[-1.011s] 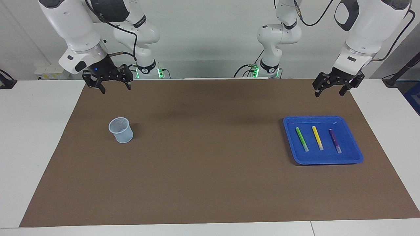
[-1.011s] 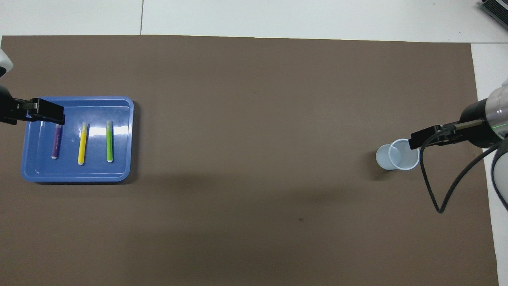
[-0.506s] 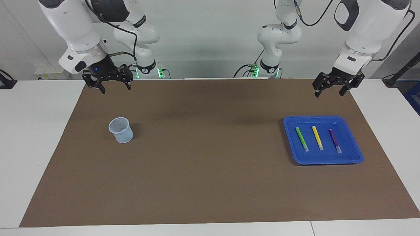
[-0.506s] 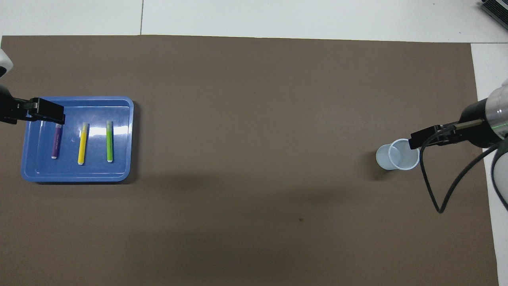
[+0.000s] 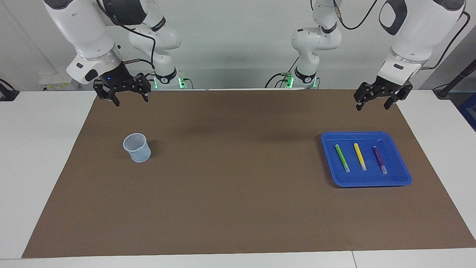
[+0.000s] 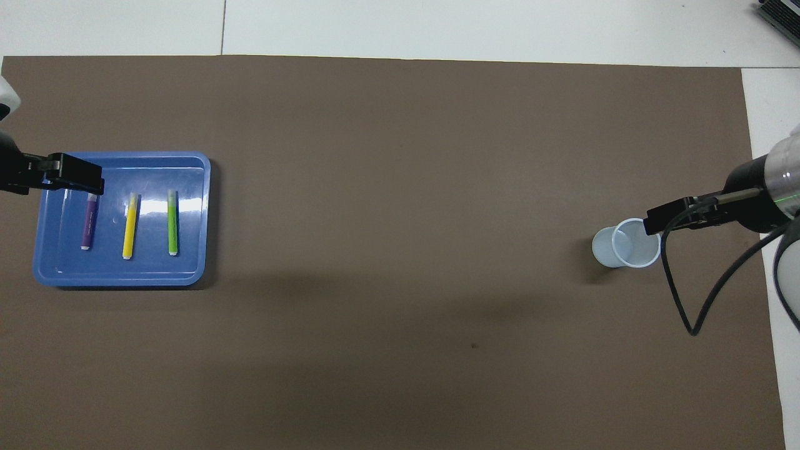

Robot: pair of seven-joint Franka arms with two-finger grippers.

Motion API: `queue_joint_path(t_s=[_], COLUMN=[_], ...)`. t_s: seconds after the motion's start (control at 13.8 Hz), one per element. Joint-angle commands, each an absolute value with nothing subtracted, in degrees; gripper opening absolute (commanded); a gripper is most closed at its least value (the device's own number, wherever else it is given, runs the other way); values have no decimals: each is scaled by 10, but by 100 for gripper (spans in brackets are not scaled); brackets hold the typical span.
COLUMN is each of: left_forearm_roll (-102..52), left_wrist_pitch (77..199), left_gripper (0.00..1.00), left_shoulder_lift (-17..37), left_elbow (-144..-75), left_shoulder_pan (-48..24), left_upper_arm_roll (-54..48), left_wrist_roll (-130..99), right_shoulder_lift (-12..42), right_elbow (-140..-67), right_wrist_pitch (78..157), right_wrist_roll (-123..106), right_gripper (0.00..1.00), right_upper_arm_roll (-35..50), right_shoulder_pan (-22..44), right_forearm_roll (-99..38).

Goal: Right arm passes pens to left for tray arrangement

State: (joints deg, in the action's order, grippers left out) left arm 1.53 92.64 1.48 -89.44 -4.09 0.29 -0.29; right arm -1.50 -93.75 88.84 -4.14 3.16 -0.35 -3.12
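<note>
The blue tray [image 5: 395, 178] [image 6: 119, 275] lies on the brown mat toward the left arm's end of the table. Three pens rest in it side by side, apart from each other: green [image 5: 342, 158] [image 6: 172, 223], yellow [image 5: 360, 156] [image 6: 129, 226] and purple [image 5: 379, 160] [image 6: 88, 222]. My left gripper [image 5: 372, 107] hangs open and empty above the tray. My right gripper [image 5: 131, 100] hangs open and empty above the mat toward the right arm's end.
A small translucent pale-blue cup [image 5: 137, 148] [image 6: 628, 244] stands upright on the mat toward the right arm's end, with nothing visible in it. The brown mat [image 5: 238, 193] covers most of the white table. A black cable [image 6: 681, 294] loops from the right arm.
</note>
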Motion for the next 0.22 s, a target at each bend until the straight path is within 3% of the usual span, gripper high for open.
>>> queue_joint_path(t_s=[0.0,0.14], left_forearm_roll=[8,8], left_wrist_pitch=[939,939], left_gripper=[100,100], left_shoulder_lift=[-1,-1], left_elbow=[-912,-912], left_shoulder_pan=[-42,-42], left_upper_arm_roll=[6,6], left_wrist_roll=[-4,-4], right_shoulder_lift=[-16,-16], right_elbow=[-937,-937], right_wrist_pitch=[887,887], right_wrist_roll=[-45,-44], right_gripper=[100,100], right_upper_arm_roll=[34,34], right_shoulder_pan=[-9,-9], right_forearm_roll=[-39,-39])
